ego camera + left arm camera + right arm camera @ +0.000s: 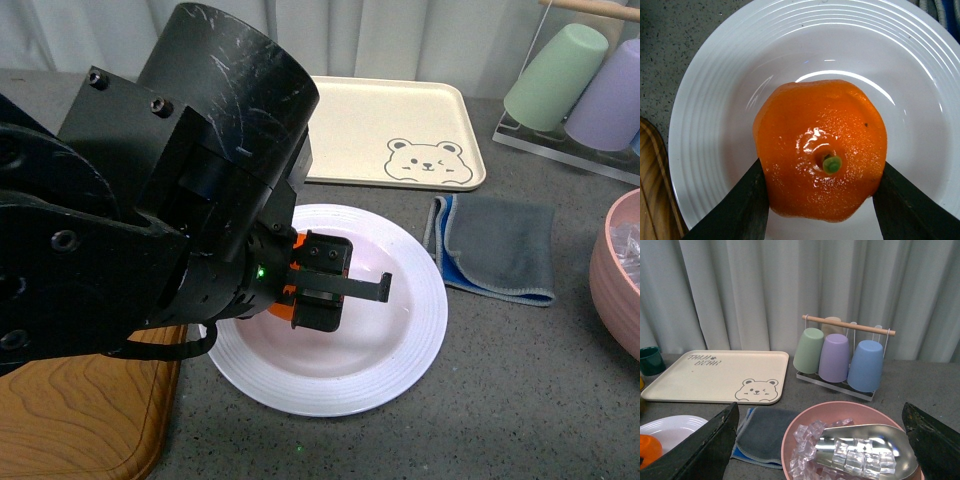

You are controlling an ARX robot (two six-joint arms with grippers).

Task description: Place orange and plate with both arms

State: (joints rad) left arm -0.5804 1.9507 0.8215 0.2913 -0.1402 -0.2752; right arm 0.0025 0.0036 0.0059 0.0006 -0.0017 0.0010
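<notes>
The white ridged plate (400, 350) lies on the grey table in the front view. My left gripper (318, 285) hangs over the plate's middle, shut on the orange (284, 308), of which only slivers show there. In the left wrist view the glossy orange (822, 147) with its green stem dot sits between the two dark fingers (740, 210), just above or on the plate's well (805, 55). My right gripper (820, 440) is open and empty, high over a pink bowl; the plate's edge (665, 426) and the orange (647, 449) show at that view's lower left.
A beige bear tray (400, 125) lies behind the plate. A grey-blue cloth (495, 245) lies to its right. A pink bowl (850, 412) holds ice cubes and a metal scoop. A cup rack (840, 357) stands at back right. A wooden board (80, 410) is at front left.
</notes>
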